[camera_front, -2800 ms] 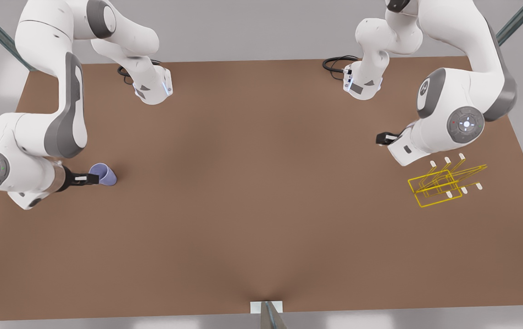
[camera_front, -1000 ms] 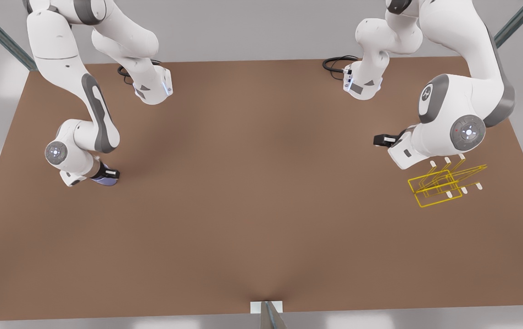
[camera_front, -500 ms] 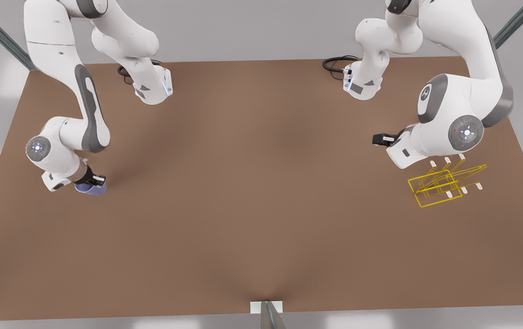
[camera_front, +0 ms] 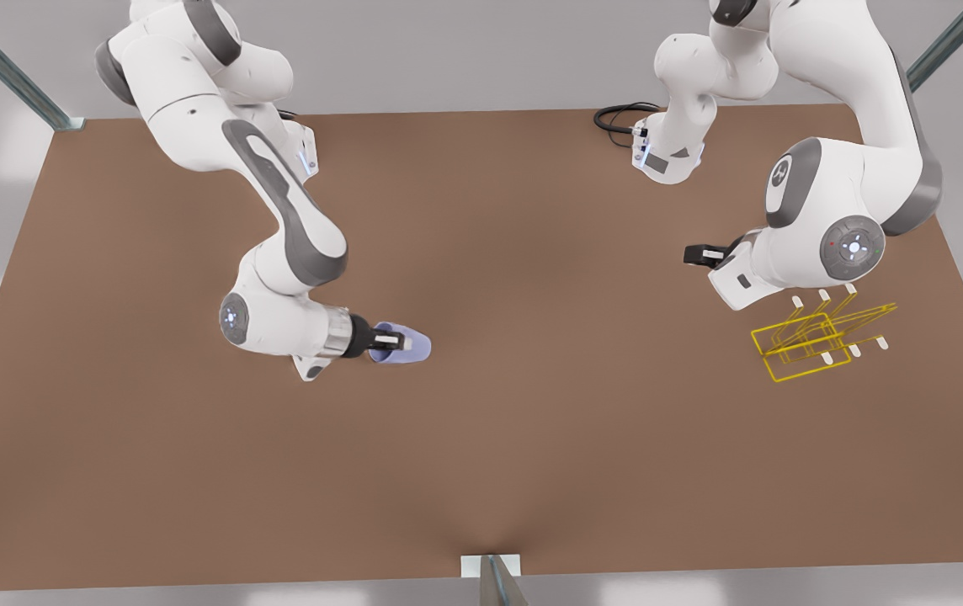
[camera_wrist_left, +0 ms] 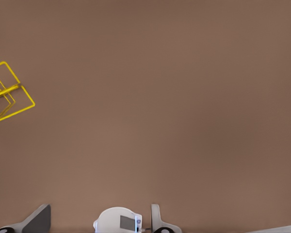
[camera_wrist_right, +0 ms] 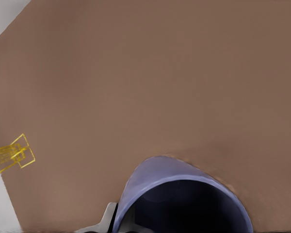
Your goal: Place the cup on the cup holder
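The lavender cup (camera_front: 410,347) hangs on its side just above the brown table (camera_front: 532,438), left of centre in the front view. My right gripper (camera_front: 393,342) is shut on the cup at its rim, and the cup's base points toward the front view's right. The right wrist view looks into the cup's dark mouth (camera_wrist_right: 136,189). The yellow wire cup holder (camera_front: 803,343) stands on the table at the front view's right, far from the cup; it also appears as the holder (camera_wrist_left: 7,92) and, small, the holder (camera_wrist_right: 12,153). My left gripper (camera_front: 703,254) waits beside the holder.
Both arm bases (camera_front: 279,160) (camera_front: 667,156) stand at the far edge of the table, with a black cable (camera_front: 616,116) by the one on the front view's right. A wide stretch of bare table lies between the cup and the holder.
My right arm has swung from the table's left edge toward the middle, carrying the cup, which now points toward the front view's right. The left arm has barely shifted.
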Tool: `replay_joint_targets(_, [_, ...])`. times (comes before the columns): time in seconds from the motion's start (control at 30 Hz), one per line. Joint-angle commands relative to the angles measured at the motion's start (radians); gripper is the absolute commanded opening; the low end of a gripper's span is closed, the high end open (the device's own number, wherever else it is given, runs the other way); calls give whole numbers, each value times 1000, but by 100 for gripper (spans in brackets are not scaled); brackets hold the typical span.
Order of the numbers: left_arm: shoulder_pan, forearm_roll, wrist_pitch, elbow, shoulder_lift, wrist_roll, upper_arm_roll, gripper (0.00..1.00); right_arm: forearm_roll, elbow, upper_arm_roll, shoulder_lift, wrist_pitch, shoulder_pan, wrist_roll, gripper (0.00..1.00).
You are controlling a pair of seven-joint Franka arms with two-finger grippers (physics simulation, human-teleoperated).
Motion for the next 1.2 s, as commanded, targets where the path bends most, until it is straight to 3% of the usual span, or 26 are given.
replay_joint_targets(0.0, [0, 0, -3, 0, -1, 0, 0, 100, 232, 61, 27, 55, 138, 37, 548, 21])
replay_joint_targets(0.03, [-2, 0, -3, 2, -1, -2, 0, 100, 232, 158, 29, 107, 157, 76, 629, 21])
replay_joint_targets(0.1, [-2, 5, -1, 0, -1, 0, 0, 100, 234, 210, 119, 199, 384, 131, 698, 21])
replay_joint_targets(0.3, [-2, 5, -5, 0, 5, -2, 5, 100, 225, 649, 115, 547, 528, 399, 727, 21])
replay_joint_targets(0.53, [-9, 5, -37, 3, 11, -29, 0, 100, 87, 946, 113, 849, 585, 602, 717, 21])
replay_joint_targets(1.03, [-43, 22, 114, -138, -20, -128, -1, 100, 22, 910, 202, 929, 589, 629, 731, 21])
replay_joint_targets(1.07, [-43, 22, 135, -159, -26, -158, 0, 100, 24, 902, 202, 931, 594, 628, 732, 66])
replay_joint_targets(1.1, [-43, 22, 144, -165, -26, -226, 0, 100, 22, 896, 219, 931, 606, 626, 732, 89])
replay_joint_targets(1.17, [-55, 22, 176, -211, -24, -514, -1, 100, 24, 885, 219, 931, 606, 626, 732, 91])
